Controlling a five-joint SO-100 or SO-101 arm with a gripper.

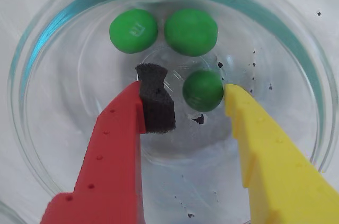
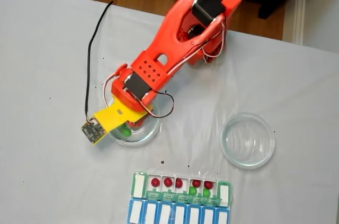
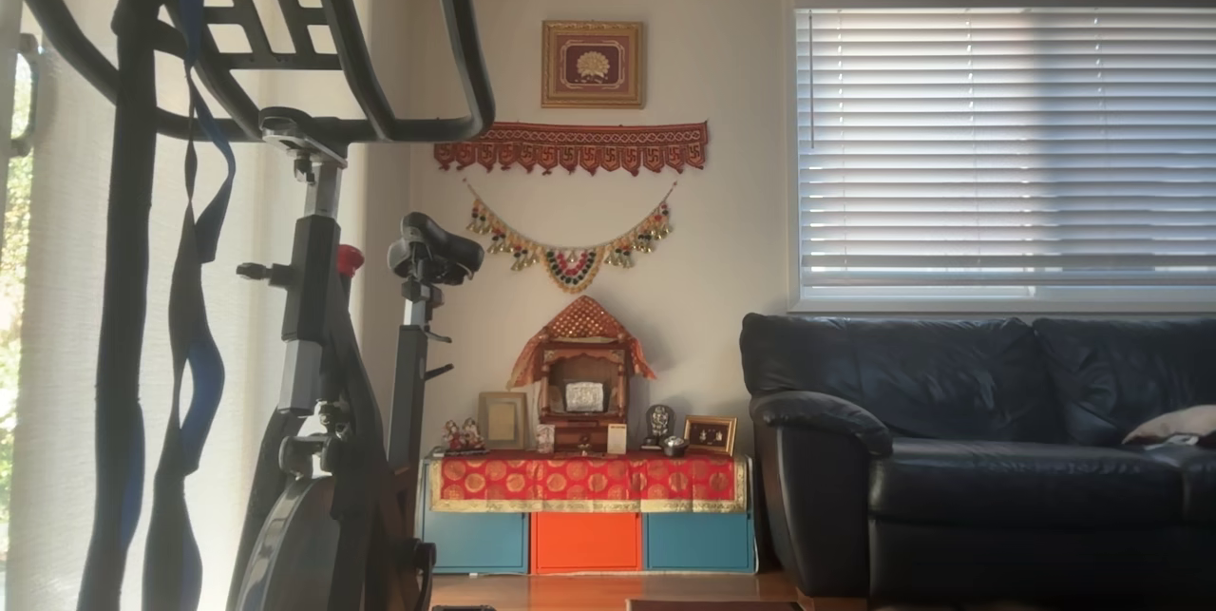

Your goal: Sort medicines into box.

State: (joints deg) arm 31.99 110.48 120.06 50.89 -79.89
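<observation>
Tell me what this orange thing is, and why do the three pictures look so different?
The orange thing is a small robot arm sitting on a table with a white cloth. At its end is a gripper, like two fingers: one red, one yellow.

One picture comes from a camera on the arm's wrist, looking straight down between the fingers. There you see a clear glass dish with three green balls inside. The fingers are open around one ball and are not squeezing anything yet.

The fixed view looks down at the whole table: the arm over that dish, another glass dish with nothing in it, and a pill box with red balls and some green ones already inside.

The last picture just shows the room: a sofa and an exercise bike.
</observation>
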